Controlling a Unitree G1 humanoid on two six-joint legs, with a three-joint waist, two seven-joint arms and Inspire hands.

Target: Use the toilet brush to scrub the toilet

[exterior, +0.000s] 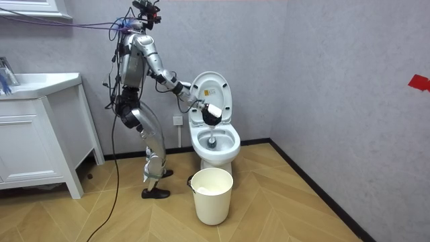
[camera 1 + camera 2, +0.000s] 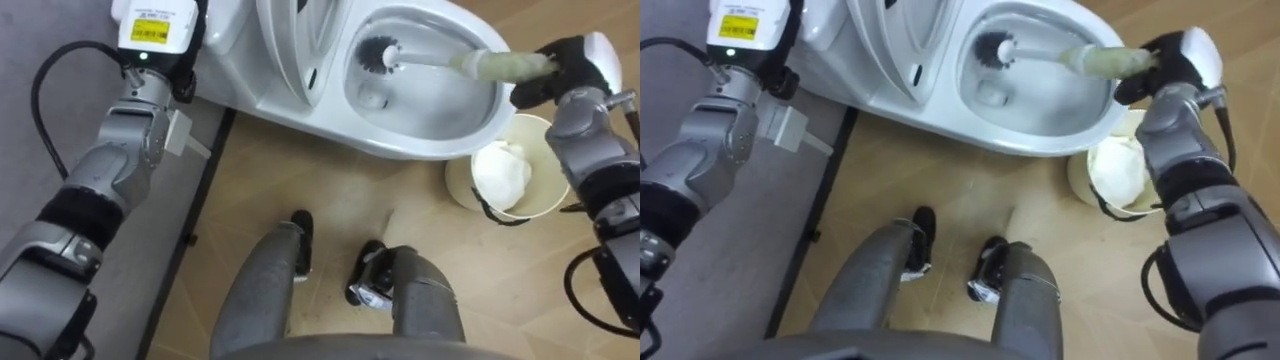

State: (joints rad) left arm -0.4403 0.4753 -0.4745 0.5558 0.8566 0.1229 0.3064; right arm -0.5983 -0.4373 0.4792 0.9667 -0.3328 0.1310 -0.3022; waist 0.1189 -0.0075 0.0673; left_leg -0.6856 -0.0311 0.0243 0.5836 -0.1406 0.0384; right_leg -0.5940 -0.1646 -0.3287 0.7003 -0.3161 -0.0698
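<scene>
A white toilet (image 2: 430, 140) stands before me with its seat and lid (image 2: 290, 50) raised. The toilet brush's dark bristle head (image 2: 378, 55) is down inside the bowl, near the far left wall. Its pale handle (image 2: 500, 66) runs to the right over the rim. My right hand (image 2: 575, 65) is shut on the end of that handle, just past the bowl's right edge. My left hand (image 2: 150, 30) is held up at the top left, beside the tank, and its fingers are hidden. In the room view I stand at the toilet (image 1: 215, 144), leaning towards it.
A cream waste bin (image 2: 545, 200) with a white bag inside stands on the wood floor right of the bowl, under my right arm. A grey wall runs along my left. In the room view a white vanity cabinet (image 1: 33, 134) stands behind me.
</scene>
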